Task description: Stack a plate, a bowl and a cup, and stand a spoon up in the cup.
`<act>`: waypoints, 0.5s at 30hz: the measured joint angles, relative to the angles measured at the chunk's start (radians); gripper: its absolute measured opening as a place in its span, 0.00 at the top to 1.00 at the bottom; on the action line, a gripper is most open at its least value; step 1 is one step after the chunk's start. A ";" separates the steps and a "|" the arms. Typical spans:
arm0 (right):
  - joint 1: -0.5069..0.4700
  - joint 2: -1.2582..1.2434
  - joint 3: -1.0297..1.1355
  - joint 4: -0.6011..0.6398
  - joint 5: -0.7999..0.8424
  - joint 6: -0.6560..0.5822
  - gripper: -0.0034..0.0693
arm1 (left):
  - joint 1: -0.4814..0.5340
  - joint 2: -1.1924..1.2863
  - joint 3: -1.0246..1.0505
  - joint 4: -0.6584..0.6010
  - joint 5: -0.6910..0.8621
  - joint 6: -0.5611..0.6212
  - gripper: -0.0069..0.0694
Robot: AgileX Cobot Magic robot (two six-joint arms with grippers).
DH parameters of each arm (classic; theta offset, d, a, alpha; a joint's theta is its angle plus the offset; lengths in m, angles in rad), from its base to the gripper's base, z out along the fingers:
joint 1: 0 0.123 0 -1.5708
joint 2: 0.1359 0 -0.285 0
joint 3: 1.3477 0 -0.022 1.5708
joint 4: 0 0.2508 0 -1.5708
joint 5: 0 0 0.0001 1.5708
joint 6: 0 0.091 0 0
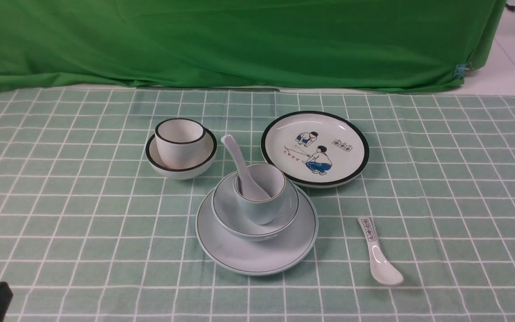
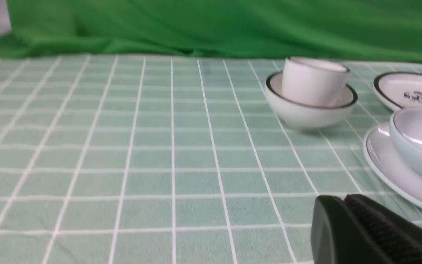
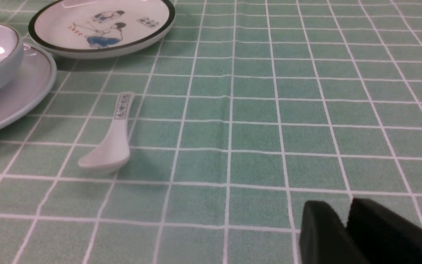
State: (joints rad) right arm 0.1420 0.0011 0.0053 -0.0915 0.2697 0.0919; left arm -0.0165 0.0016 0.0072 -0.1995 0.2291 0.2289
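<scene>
1. Four pale blue-green and white pieces sit nested mid-cloth: plate (image 1: 257, 257), bowl (image 1: 228, 214), cup (image 1: 264, 210), with the plain spoon (image 1: 239, 163) leaning in the cup.
2. All look glazed ceramic: stiff, slippery, chippable. I'd pinch the spoon's handle, grip rims lightly.
3. My left gripper (image 2: 346, 212) and right gripper (image 3: 344, 216) show fingers together, holding nothing.
4. Lettered spoon (image 1: 378, 255) lies beside the stack.

Lettered spoon (image 3: 110, 146), cartoon plate (image 3: 101, 27) (black-rimmed)

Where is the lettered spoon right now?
In the front view the lettered spoon lies flat on the cloth, right of the plate, nearer than the cartoon plate.
</scene>
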 joint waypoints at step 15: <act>0.000 0.000 0.000 0.000 0.000 0.000 0.71 | 0.000 0.000 0.000 0.004 0.001 -0.009 0.89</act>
State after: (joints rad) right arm 0.1420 0.0011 0.0053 -0.0915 0.2697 0.0919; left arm -0.0165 0.0016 0.0072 -0.1954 0.2304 0.2199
